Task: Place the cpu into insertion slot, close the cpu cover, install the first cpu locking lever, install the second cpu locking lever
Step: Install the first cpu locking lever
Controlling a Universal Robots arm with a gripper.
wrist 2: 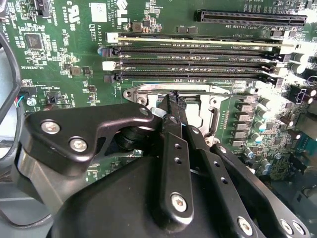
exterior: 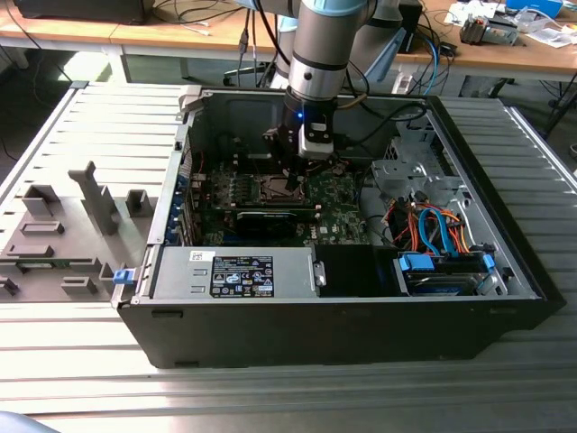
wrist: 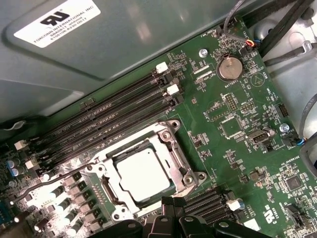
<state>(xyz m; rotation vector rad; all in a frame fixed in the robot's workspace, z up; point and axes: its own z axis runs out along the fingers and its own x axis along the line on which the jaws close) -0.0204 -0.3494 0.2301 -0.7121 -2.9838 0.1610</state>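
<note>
The cpu [wrist: 143,173], a silver-grey square, lies flat in the insertion slot [wrist: 106,191] on the green board. The cpu cover [wrist: 181,161], a silvery frame, lies down around it, and a thin locking lever [wrist: 54,184] runs out from one corner. My gripper [wrist: 173,212] hovers at the socket's edge beside the cover. In the second wrist view its black fingers [wrist 2: 174,148] meet at the tips, gripper [wrist 2: 171,103] shut just over the socket's metal rim [wrist 2: 148,91], with nothing visible between them. In the exterior view the gripper [exterior: 296,176] reaches down into the open computer case over the socket.
Long black memory slots [wrist: 114,116] run alongside the socket. A black graphics card [exterior: 266,216] and a grey power supply [exterior: 234,271] sit in front of it. Orange and blue cables [exterior: 433,225] and a drive cage crowd the exterior view's right. Case walls [exterior: 167,207] ring everything.
</note>
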